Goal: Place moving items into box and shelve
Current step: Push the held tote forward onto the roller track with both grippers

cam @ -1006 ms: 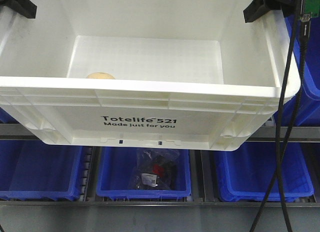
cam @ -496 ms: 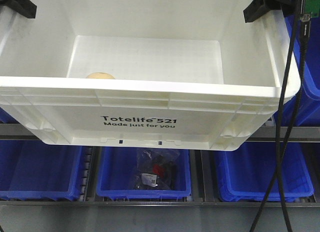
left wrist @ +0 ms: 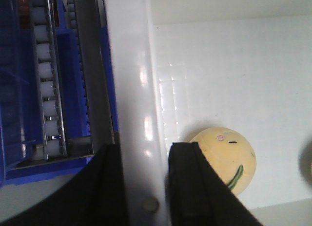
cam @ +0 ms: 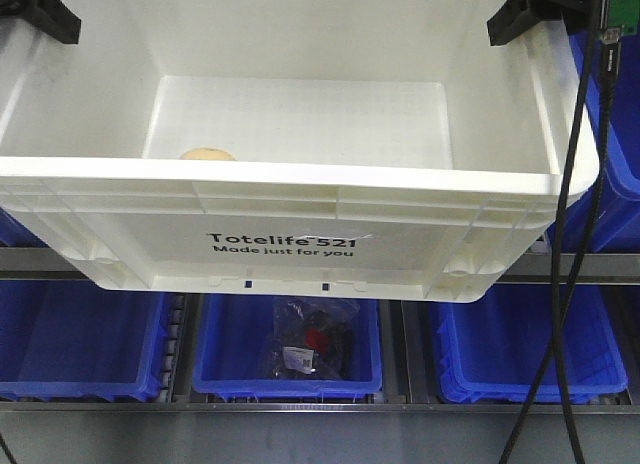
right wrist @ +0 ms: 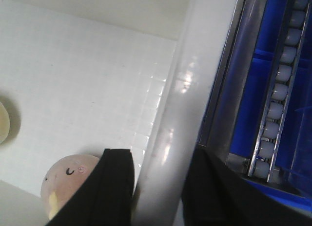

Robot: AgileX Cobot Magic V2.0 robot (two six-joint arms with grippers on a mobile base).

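Note:
The box [cam: 280, 246], a large white crate printed "Totelife 521", hangs in front of the shelf, carried by both arms. My left gripper [cam: 42, 9] is shut on its left rim [left wrist: 139, 65]; the left wrist view shows the left gripper [left wrist: 145, 153] with one finger either side of the wall. My right gripper [cam: 525, 14] is shut on the right rim [right wrist: 187, 75], the right gripper [right wrist: 161, 158] straddling it. Inside lie moving items: a cream one with a green ridge [left wrist: 226, 158], a tan one with a yellow ridge [right wrist: 66, 179], and one tan top [cam: 205, 154] showing over the front wall.
Blue bins [cam: 70, 334] sit on a grey shelf [cam: 30, 259] with roller tracks [left wrist: 48, 89] below and behind the box. The middle bin [cam: 290, 374] holds a clear bag of dark parts [cam: 310, 344]. Black cables [cam: 575, 234] hang down at the right.
The box and my left gripper have shifted slightly to the right. The item inside moved with it. The right gripper looks unmoved.

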